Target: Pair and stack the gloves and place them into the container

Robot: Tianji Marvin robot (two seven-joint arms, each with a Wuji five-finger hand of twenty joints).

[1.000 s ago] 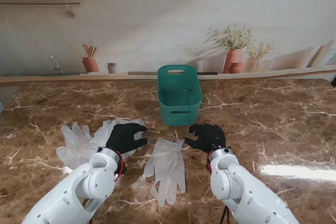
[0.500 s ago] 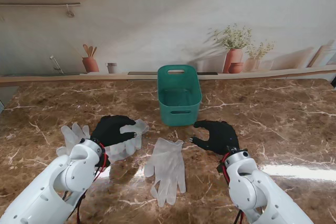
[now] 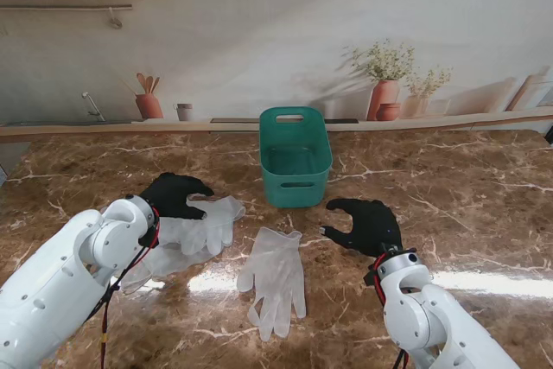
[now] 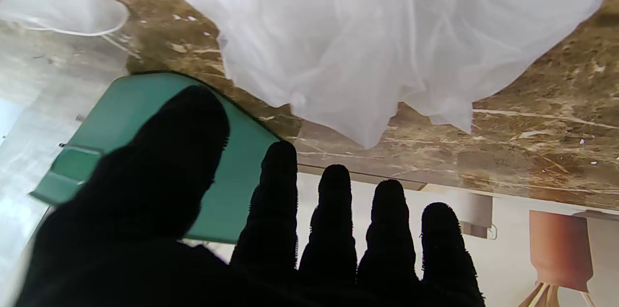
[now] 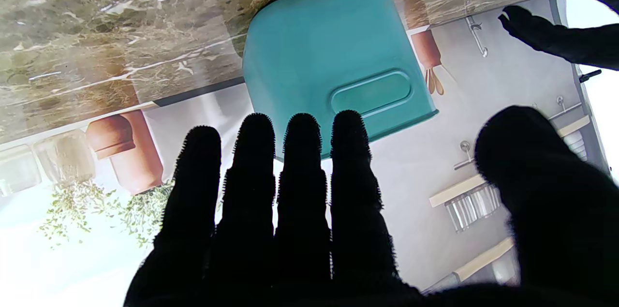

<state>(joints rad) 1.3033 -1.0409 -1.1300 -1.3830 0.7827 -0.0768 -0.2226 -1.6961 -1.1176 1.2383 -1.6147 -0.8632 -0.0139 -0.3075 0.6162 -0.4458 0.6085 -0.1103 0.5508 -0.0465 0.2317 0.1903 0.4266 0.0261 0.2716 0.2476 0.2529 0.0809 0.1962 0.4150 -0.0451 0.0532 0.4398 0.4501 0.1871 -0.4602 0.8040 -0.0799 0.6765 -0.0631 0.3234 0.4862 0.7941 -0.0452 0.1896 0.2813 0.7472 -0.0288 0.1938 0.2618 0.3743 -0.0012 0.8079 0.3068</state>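
Marble-brown surface (image 3: 484,205) carries a green container (image 3: 295,158) at centre, one clear glove (image 3: 275,277) nearer to me, a glove pile (image 3: 186,238) to its left. Left hand (image 3: 173,195), spread and empty, has slid farther left over the pile; right hand (image 3: 370,225), also spread and empty, has drifted right. Left wrist view: fingers (image 4: 333,220) splayed, pile (image 4: 367,41) beyond. Right wrist view: fingers (image 5: 302,176) extended toward the container (image 5: 333,55).

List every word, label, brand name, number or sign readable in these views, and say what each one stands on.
None: no readable text shows in any view.
Teal plastic container: plain walls, no label.
Translucent white gloves: unprinted.
Brown marble-patterned table: veining only.
Black-gloved left hand and right hand: no markings visible.
Painted kitchen backdrop: pots and shelves, no lettering.
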